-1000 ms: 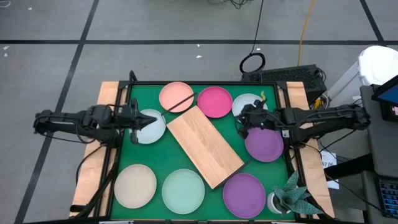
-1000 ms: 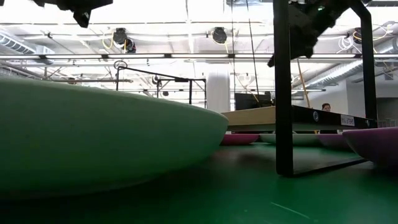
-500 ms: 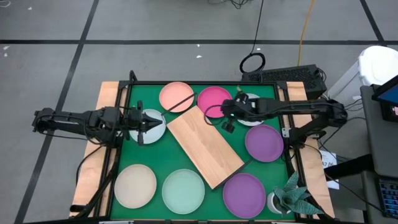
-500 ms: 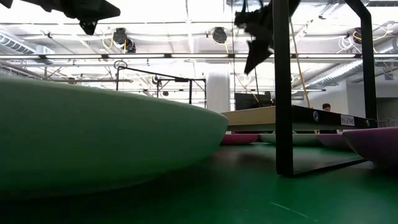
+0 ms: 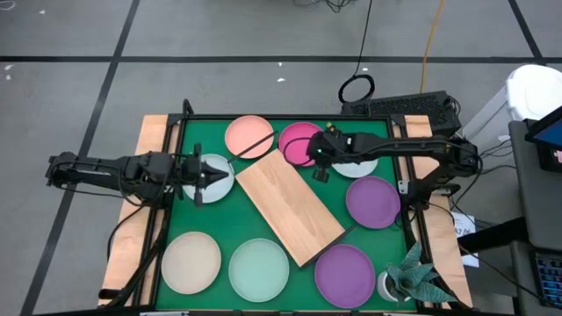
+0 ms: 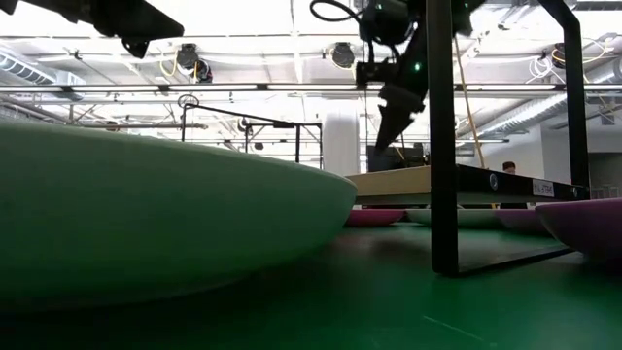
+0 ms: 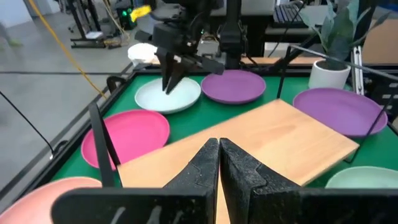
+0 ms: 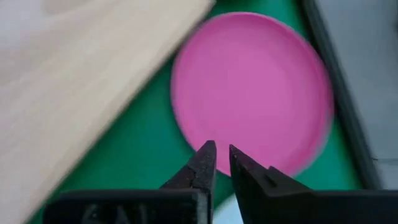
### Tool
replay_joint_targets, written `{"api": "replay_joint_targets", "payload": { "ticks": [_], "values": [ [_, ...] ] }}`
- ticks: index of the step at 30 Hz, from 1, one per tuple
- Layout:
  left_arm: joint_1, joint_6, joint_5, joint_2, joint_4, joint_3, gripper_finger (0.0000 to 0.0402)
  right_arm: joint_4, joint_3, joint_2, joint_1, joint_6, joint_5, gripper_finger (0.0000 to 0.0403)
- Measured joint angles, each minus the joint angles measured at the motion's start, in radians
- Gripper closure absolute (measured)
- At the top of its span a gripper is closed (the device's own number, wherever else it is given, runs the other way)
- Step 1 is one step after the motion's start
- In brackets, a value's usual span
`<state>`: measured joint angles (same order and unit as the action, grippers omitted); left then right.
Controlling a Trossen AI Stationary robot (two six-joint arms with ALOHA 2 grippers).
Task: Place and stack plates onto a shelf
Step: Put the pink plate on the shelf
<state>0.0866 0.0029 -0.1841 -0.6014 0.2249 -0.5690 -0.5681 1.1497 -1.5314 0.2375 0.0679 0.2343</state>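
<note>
Plates lay singly on the green tabletop [image 5: 351, 175] around the shelf [image 5: 288, 205], whose wood board carried nothing. Largest item noted: the shelf, set diagonally just beside and below the right tool [image 5: 318, 154]. The magenta plate [image 5: 301, 143] lay directly under that tool; the pale blue plate [image 5: 213, 178] sat under the left tool [image 5: 207, 173]. Both tools were empty: the right one's fingers stood barely parted, the left one's pressed together.

Judgement: the plates appear stiff, light and smooth, likely slippery. With shallow walls, the raised rim is the only practical hold, pinched from above at the edge.

The right wrist view confirmed the right tool's tips over the magenta plate's near edge. The low view showed the shelf raised on its black wire frame [image 6: 444, 146], which the high view did not.
</note>
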Motion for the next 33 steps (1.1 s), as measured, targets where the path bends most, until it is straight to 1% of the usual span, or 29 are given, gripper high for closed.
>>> {"api": "replay_joint_targets", "payload": {
  "ticks": [2, 5, 7, 9, 11, 14, 19, 21, 23, 26, 28, 33],
  "values": [
    [0.002, -0.005, 0.0, 0.0, 0.021, 0.0, 0.038, 0.087, -0.059, 0.001, 0.004, 0.046, -0.027, 0.0359],
    [0.001, -0.013, 0.0, -0.001, 0.038, 0.0, 0.038, 0.204, -0.14, -0.002, 0.004, 0.082, -0.023, 0.0347],
    [0.001, -0.012, 0.0, -0.001, 0.034, 0.0, 0.038, 0.264, -0.163, -0.001, 0.009, 0.06, 0.01, 0.0337],
    [0.001, -0.012, 0.0, -0.001, 0.032, 0.0, 0.038, 0.271, -0.168, 0.001, 0.014, 0.044, 0.043, 0.0325],
    [0.001, -0.012, 0.0, -0.001, 0.025, 0.0, 0.038, 0.257, -0.169, 0.0, 0.016, 0.089, 0.049, 0.0309],
    [0.001, -0.012, 0.0, -0.001, 0.01, 0.0, 0.038, 0.29, -0.184, -0.001, 0.014, 0.155, 0.048, 0.0277],
    [0.001, -0.013, 0.0, -0.001, 0.009, 0.0, 0.038, 0.375, -0.234, -0.003, 0.017, 0.239, 0.023, 0.0205],
    [0.001, -0.019, -0.001, -0.001, 0.009, 0.0, 0.038, 0.378, -0.252, -0.002, 0.018, 0.274, 0.022, 0.018],
    [0.001, -0.024, -0.001, -0.001, 0.009, 0.0, 0.038, 0.375, -0.272, -0.003, 0.022, 0.296, 0.022, 0.0164],
    [0.001, -0.017, -0.001, -0.001, 0.008, 0.0, 0.038, 0.383, -0.3, -0.002, 0.03, 0.326, 0.022, 0.0155],
    [0.001, -0.017, -0.001, -0.001, 0.007, 0.0, 0.038, 0.428, -0.332, -0.002, 0.031, 0.365, 0.023, 0.0157],
    [0.001, -0.031, -0.002, -0.001, 0.007, 0.0, 0.038, 0.583, -0.397, -0.003, 0.03, 0.443, 0.022, 0.0179]
  ]
}}
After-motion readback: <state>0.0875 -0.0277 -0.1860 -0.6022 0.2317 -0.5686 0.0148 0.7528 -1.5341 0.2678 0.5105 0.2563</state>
